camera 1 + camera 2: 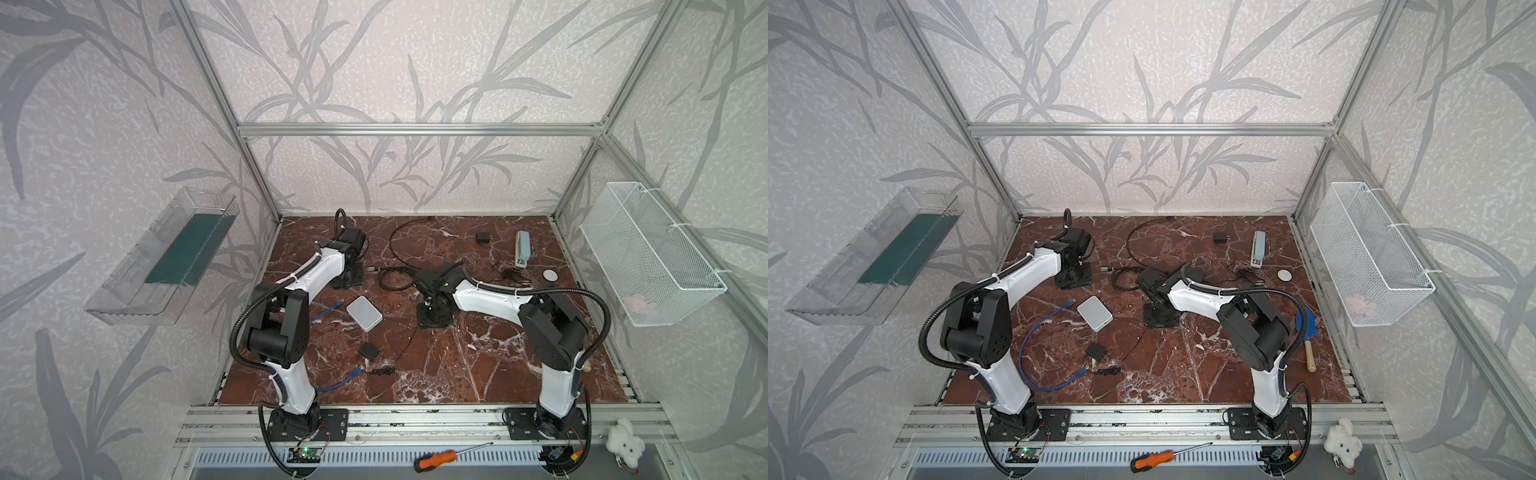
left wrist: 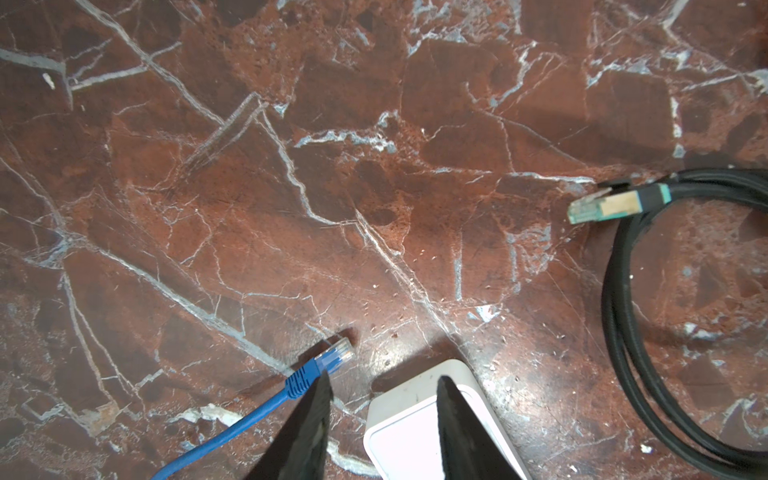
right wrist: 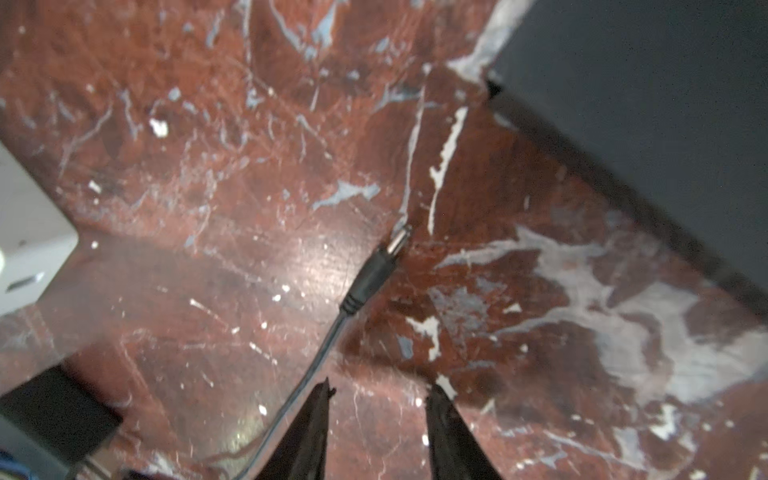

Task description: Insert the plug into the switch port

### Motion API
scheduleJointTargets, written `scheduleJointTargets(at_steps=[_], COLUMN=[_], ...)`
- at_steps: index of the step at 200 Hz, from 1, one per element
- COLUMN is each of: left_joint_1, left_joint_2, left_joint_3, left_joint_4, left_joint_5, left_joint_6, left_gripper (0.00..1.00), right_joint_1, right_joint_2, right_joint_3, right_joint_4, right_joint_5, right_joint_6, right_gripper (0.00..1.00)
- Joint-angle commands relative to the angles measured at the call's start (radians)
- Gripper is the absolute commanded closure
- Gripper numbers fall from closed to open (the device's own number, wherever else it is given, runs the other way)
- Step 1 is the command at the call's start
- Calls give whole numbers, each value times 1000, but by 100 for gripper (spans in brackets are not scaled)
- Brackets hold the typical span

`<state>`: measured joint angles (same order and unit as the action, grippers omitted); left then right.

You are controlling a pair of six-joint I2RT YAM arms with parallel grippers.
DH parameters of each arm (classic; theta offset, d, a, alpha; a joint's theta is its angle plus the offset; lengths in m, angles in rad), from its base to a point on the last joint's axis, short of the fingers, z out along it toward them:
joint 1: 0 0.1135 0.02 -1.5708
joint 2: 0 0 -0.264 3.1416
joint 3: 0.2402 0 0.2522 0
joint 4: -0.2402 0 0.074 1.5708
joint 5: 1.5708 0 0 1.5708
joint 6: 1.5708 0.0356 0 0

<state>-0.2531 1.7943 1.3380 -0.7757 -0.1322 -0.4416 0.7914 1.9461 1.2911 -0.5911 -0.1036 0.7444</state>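
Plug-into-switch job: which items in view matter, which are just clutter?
Job:
- plug
- adapter block
- white switch box

Clutter:
- blue cable
- thick black cable
- screwdriver
- trowel
- second adapter

Left fingers (image 2: 311,432) and right fingers (image 3: 453,440) stand parted.
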Motion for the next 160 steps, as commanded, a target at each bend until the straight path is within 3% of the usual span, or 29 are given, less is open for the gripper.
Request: scheduleJointTargets(at_steps=[1, 35, 72, 160], left_joint_1=[0, 2, 6, 9], left_joint_2=[-59, -119, -163, -183], left_joint_3=[-12, -85, -112, -120], left_joint_4=[-27, 10, 28, 42], left_joint_5=[1, 2, 16, 22], left_joint_6=[-4, 4, 21, -38], left_gripper=[56, 56, 56, 56], right_joint_1=[11, 25, 45, 70], right_joint_2=[46, 103, 149, 275], right_joint_3=[37, 69, 126, 143], right_joint_4=[-9, -16, -133, -172], right_joint_5=[81, 148, 233, 215], right_joint_6=[134, 202, 232, 221], right_gripper=[63, 63, 71, 88])
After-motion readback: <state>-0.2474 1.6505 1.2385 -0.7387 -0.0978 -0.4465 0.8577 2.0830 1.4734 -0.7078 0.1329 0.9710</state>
